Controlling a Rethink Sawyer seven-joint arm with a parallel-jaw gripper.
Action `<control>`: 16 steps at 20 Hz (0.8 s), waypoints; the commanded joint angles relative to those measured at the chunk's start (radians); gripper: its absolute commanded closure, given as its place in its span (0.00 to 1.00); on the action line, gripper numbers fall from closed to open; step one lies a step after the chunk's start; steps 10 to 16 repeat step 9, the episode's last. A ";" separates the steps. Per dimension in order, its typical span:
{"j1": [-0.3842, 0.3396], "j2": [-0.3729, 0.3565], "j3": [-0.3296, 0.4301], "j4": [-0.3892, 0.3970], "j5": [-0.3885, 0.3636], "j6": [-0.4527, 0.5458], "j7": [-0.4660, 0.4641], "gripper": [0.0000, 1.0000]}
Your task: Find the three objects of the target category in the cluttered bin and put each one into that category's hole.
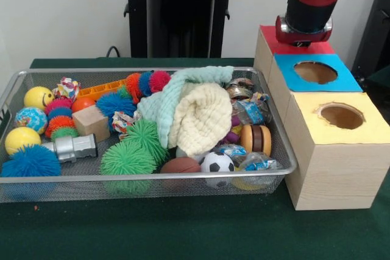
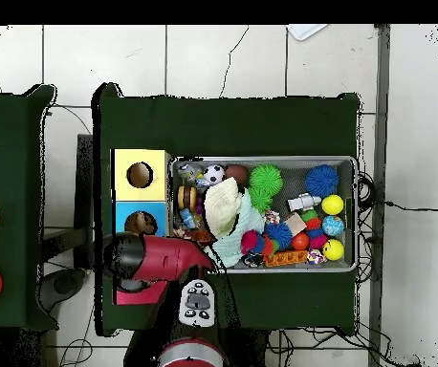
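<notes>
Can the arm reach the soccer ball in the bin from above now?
Probably yes: the soccer ball lies uncovered at the bin's edge, beside the cloths, with nothing over it.

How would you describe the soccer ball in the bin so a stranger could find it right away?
Start at the wire bin on the green table, then go to its front rim, on the side toward the wooden boxes. The soccer ball sits there beside a brown football, below the cream cloth. It is the only black-and-white patched ball.
</notes>
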 commanded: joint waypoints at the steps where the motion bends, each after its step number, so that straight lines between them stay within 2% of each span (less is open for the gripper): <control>1: -0.037 0.121 0.059 0.067 0.002 -0.136 0.161 1.00; 3: -0.024 0.048 0.033 0.064 -0.002 -0.037 0.165 1.00; 5: -0.009 -0.085 -0.024 0.040 -0.029 0.104 0.168 1.00; 6: -0.005 -0.148 -0.050 0.018 -0.045 0.169 0.161 1.00; 9: 0.001 -0.251 -0.105 -0.082 -0.099 0.339 0.143 1.00; 16: 0.001 -0.251 -0.105 -0.082 -0.099 0.339 0.143 1.00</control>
